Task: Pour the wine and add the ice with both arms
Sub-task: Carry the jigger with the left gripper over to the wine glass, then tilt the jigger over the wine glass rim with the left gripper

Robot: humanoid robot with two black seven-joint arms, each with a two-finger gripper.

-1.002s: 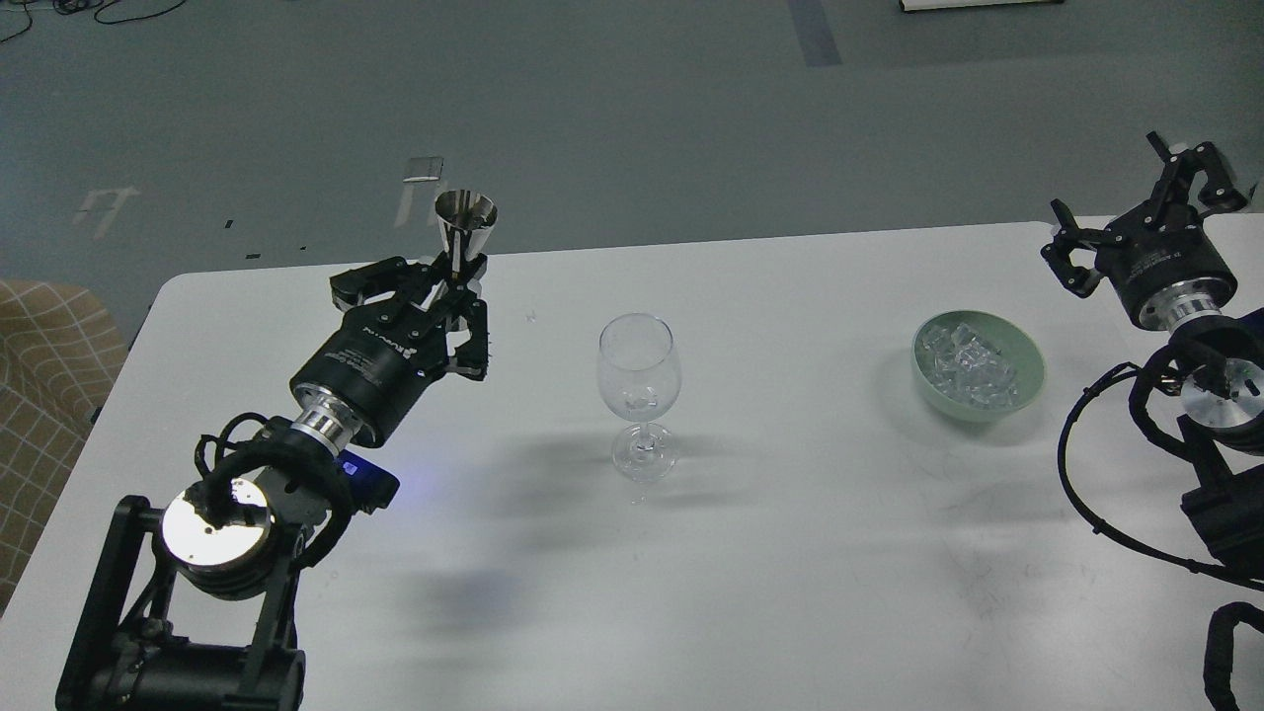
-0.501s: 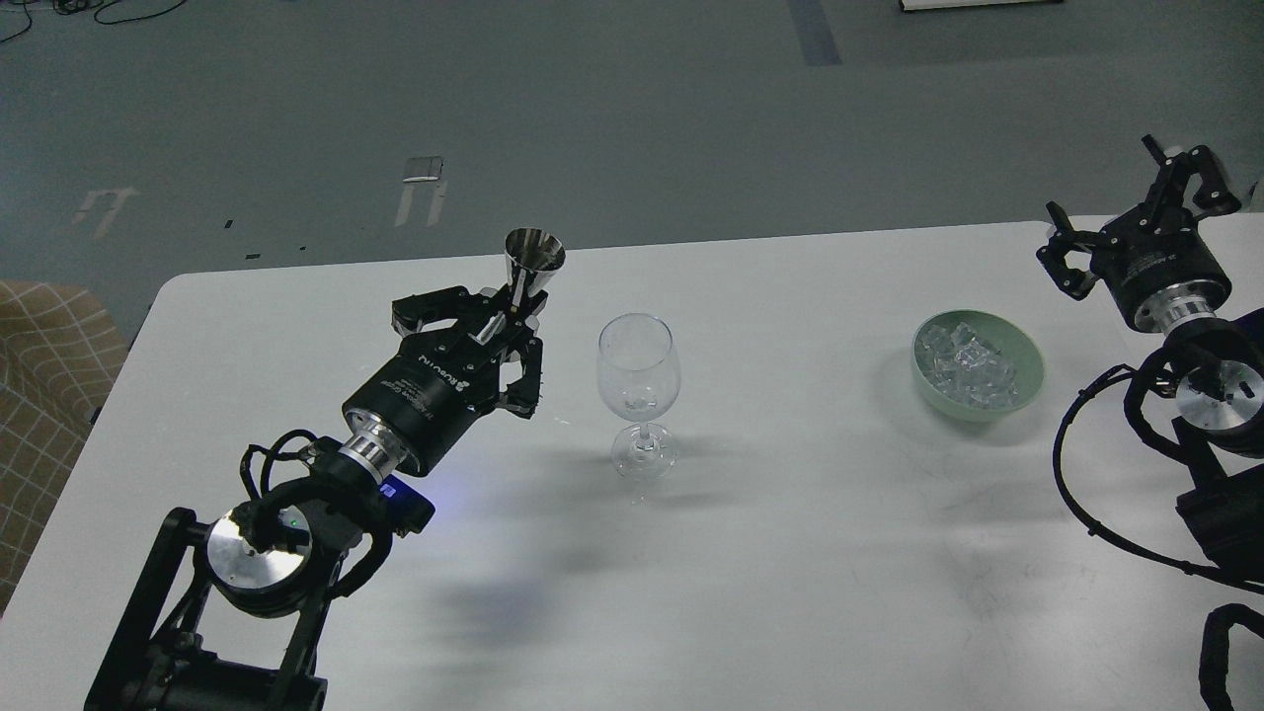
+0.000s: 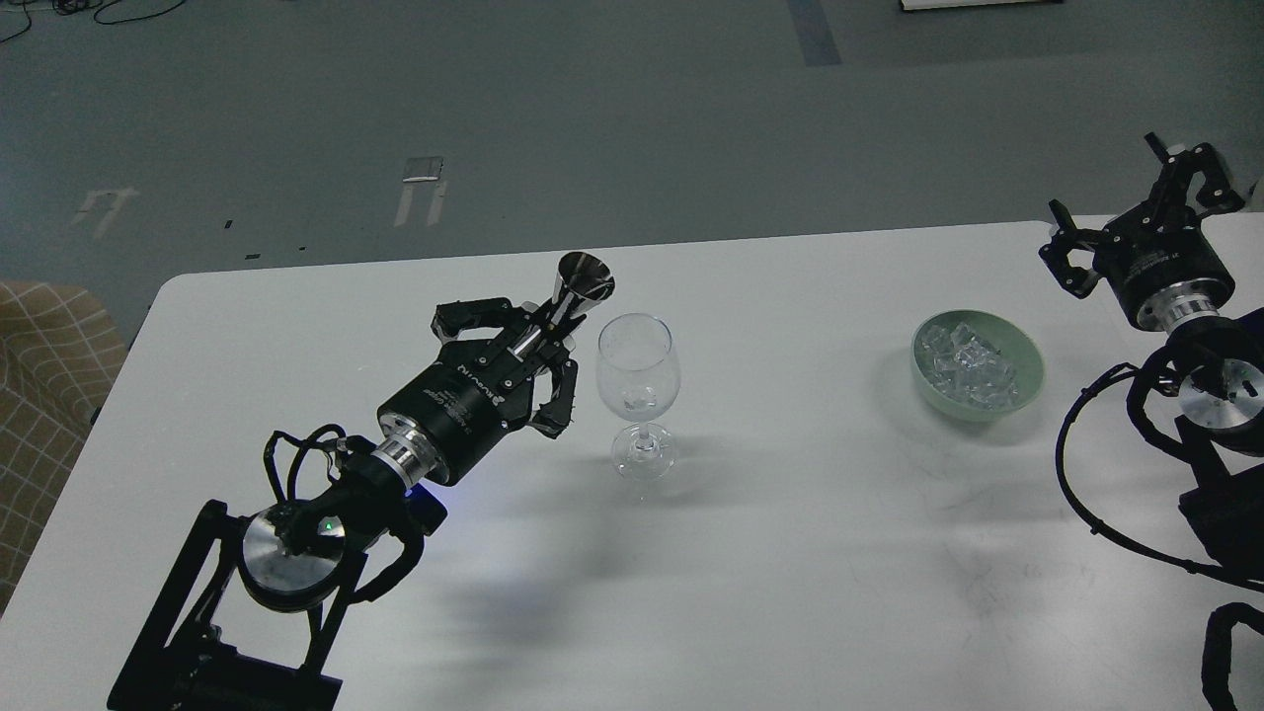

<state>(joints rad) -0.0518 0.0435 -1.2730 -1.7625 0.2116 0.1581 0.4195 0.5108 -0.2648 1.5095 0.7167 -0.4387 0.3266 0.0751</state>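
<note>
White table (image 3: 790,553) spans the view. Left arm reaches in from lower left; left gripper (image 3: 538,341) clamped on a small steel measuring cup (image 3: 581,284), cup tilted, its rim just beside the wine glass (image 3: 638,390) rim. Glass upright mid-table; something small and clear in its bowl, cannot tell whether liquid. Right gripper (image 3: 1136,232) at far right edge, claws spread wide, holding nothing. Pale green bowl (image 3: 1027,380) near it, ice (image 3: 966,363) heaped inside
</note>
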